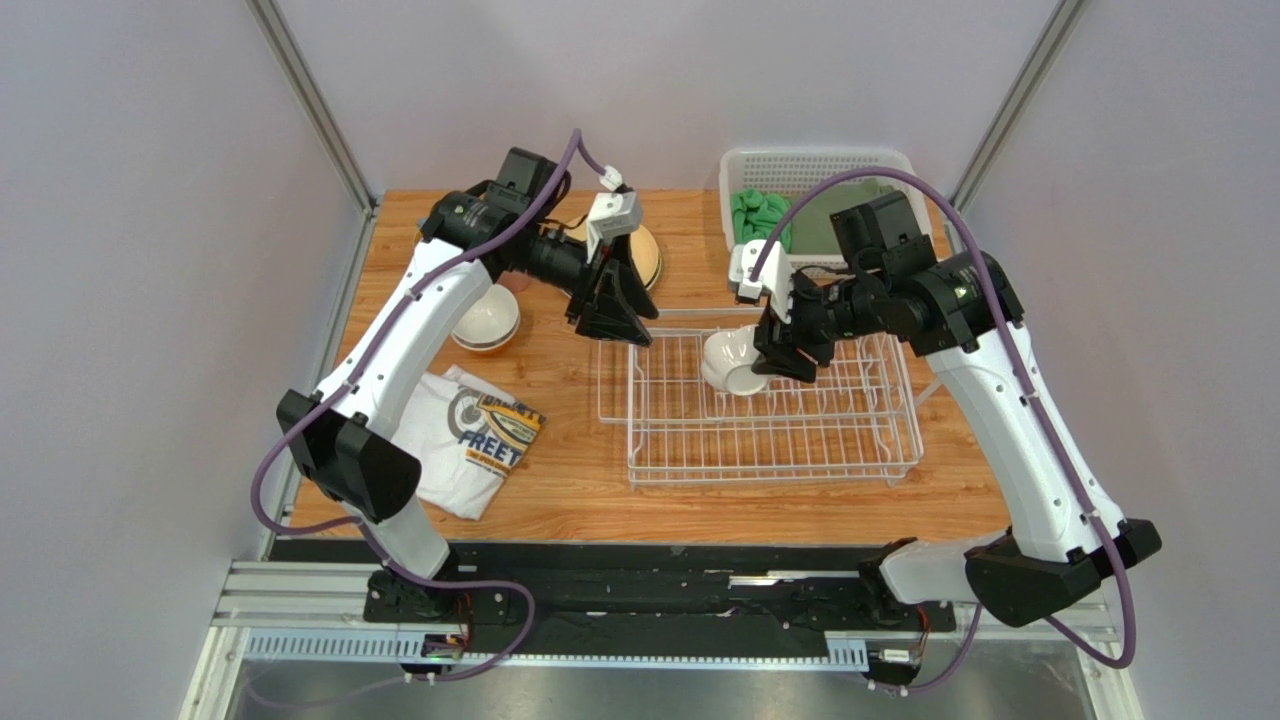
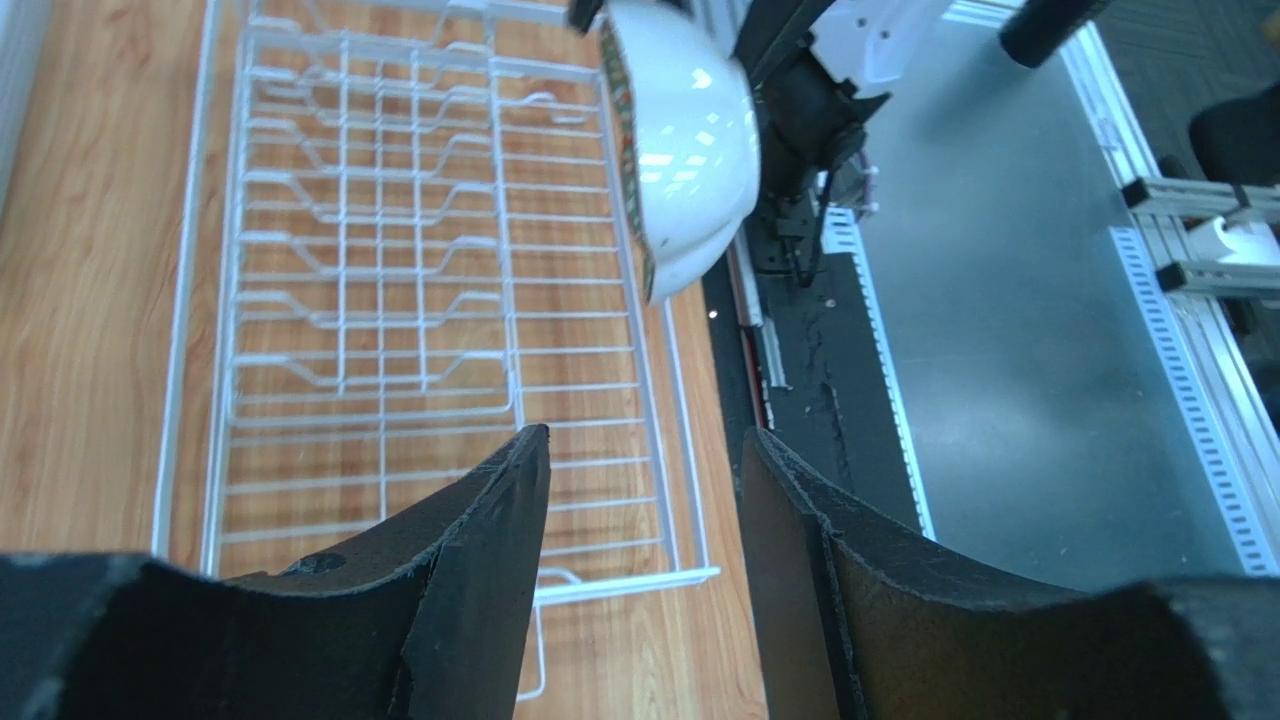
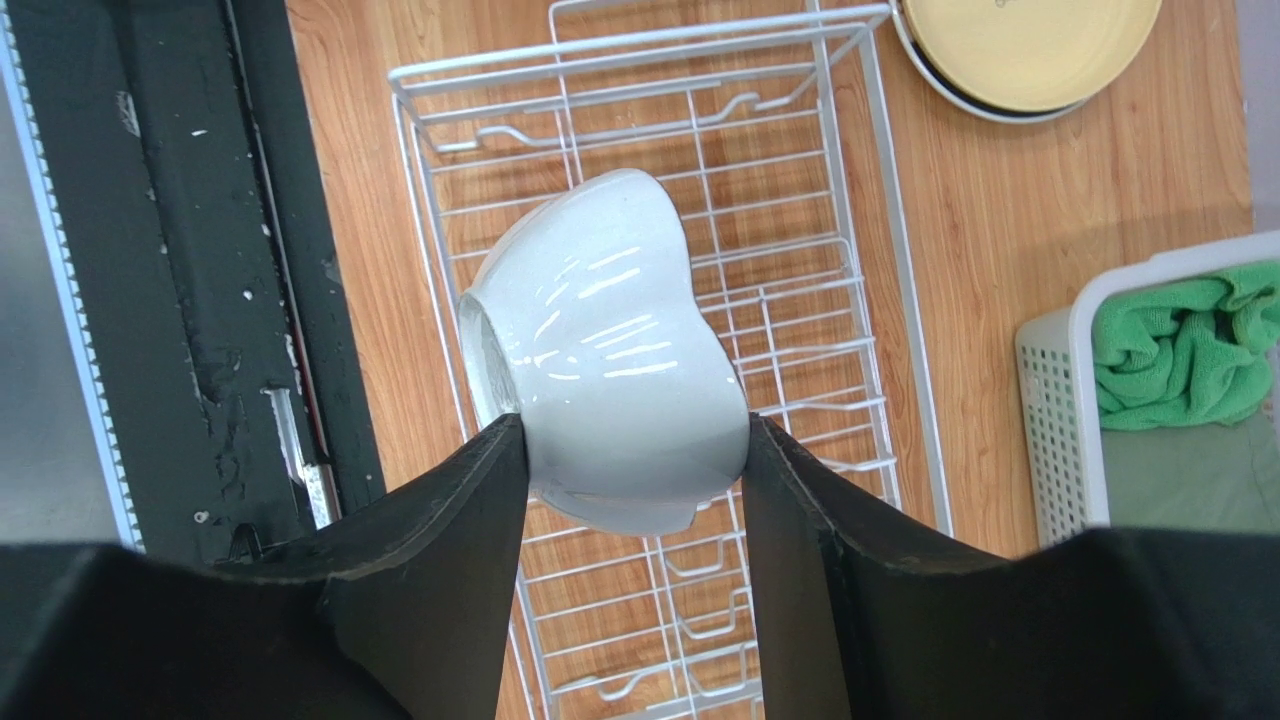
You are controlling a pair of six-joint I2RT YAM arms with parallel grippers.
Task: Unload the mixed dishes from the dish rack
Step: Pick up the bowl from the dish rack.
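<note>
The white wire dish rack (image 1: 766,428) stands on the table right of centre. A small white bowl (image 1: 732,360) hangs tilted on its side above the rack's far part, with my right gripper (image 1: 769,351) shut on it. In the right wrist view the bowl (image 3: 609,345) is clamped between both fingers of that gripper (image 3: 631,425), over the rack (image 3: 842,300). My left gripper (image 1: 613,311) hovers at the rack's far left corner. Seen from the left wrist, that gripper (image 2: 646,450) is open and empty above the rack (image 2: 376,300), with the bowl (image 2: 684,143) ahead of it.
A stack of tan plates (image 1: 643,252) sits behind the rack. Another white bowl (image 1: 486,318) rests on the table at the left, near a printed T-shirt (image 1: 473,435). A white perforated basket (image 1: 887,168) with green cloth (image 1: 759,213) stands at the back right.
</note>
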